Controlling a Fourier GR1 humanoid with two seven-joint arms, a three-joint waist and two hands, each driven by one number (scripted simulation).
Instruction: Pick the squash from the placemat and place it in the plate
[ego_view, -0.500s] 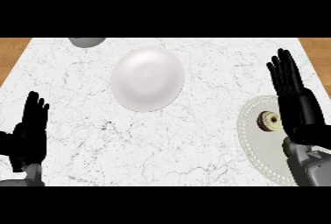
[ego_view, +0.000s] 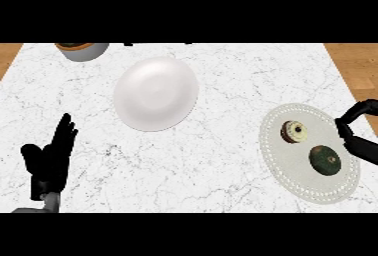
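Observation:
A dark green round squash lies on the pale oval placemat at the right of the counter. Beside it on the mat, up and to the left, sits a small brown and cream item. The white plate stands at the counter's upper middle with nothing on it. My right hand comes in at the right edge, just right of the squash; its fingers and thumb are curled in, hold nothing and do not touch the squash. My left hand rests open, fingers up, at the lower left.
A grey bowl with something orange and dark inside stands at the far left corner. Wooden floor shows past the marble counter's left and right edges. Bare marble lies between the plate and the placemat.
My right hand has drawn back from above the placemat to the right edge, uncovering the squash. The view sits slightly differently. The left hand stays open at the lower left.

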